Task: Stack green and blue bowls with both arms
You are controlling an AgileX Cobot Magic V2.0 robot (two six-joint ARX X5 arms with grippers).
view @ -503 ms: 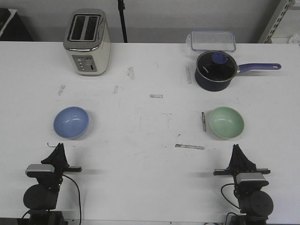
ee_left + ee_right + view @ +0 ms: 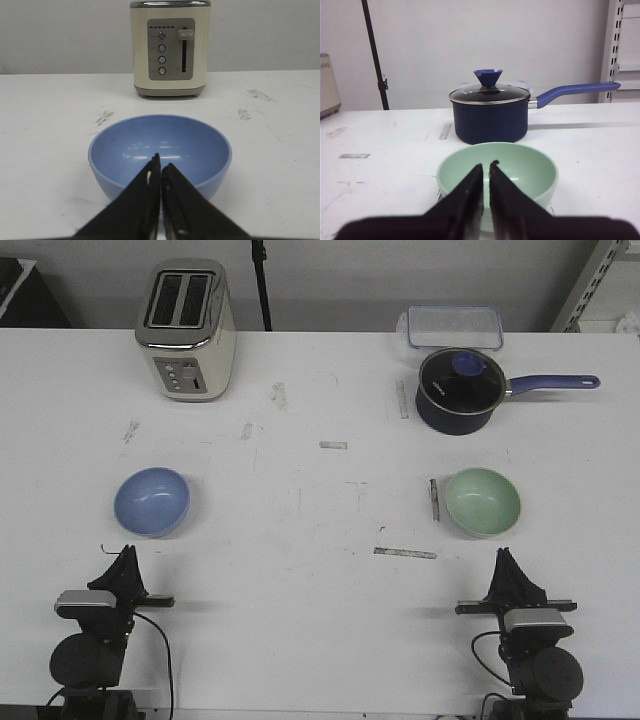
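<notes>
Right now my left gripper [image 2: 124,558] and right gripper [image 2: 504,560] wait low in the front view, fingers pinched narrow and empty, each lined up behind its bowl: blue bowl [image 2: 152,502] lower left, green bowl [image 2: 482,502] centre right, well apart on the worktop [image 2: 320,500].

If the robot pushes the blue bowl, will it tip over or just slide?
The blue bowl would probably slide: it sits low and wide on the smooth white table. Its glossy surface looks slippery, so a grip on it might slip. It looks stiff, not floppy.
</notes>
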